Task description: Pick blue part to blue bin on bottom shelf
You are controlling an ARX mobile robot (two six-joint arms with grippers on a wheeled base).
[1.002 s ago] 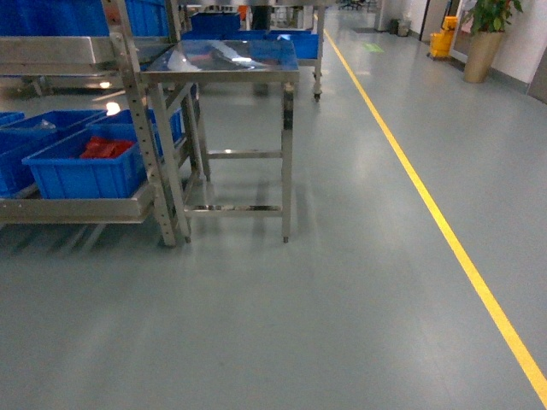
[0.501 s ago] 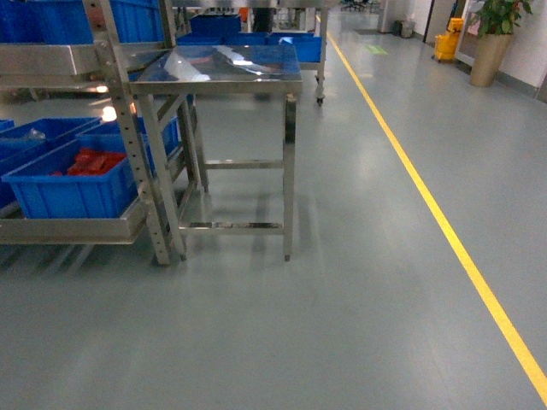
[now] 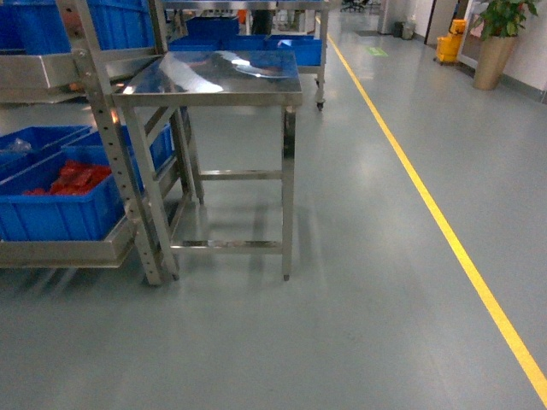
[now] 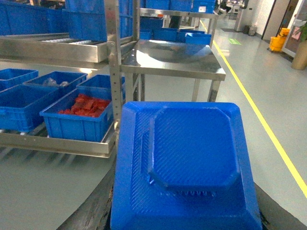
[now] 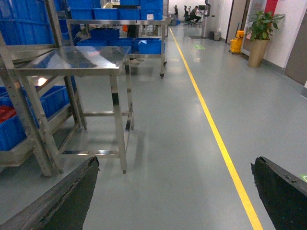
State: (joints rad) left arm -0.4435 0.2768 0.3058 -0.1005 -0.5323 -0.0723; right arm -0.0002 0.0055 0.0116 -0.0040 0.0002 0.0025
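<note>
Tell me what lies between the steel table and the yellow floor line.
Only bare grey floor, as the head view shows: nothing stands between the steel table and the yellow floor line. The right wrist view shows the same open stretch.

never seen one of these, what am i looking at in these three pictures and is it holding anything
This is a wheeled robot with two arms, each carrying a camera at the wrist. The head view looks forward over a workshop floor: a steel table, a rack whose bottom shelf carries blue bins, one with red parts, and a yellow floor line. Neither arm shows there. The left wrist view is mostly filled by a blue part close under the camera; the gripper holds it, its dark fingers showing at the bottom edges. The right wrist view shows the right gripper with dark fingers spread wide and nothing between them.
</note>
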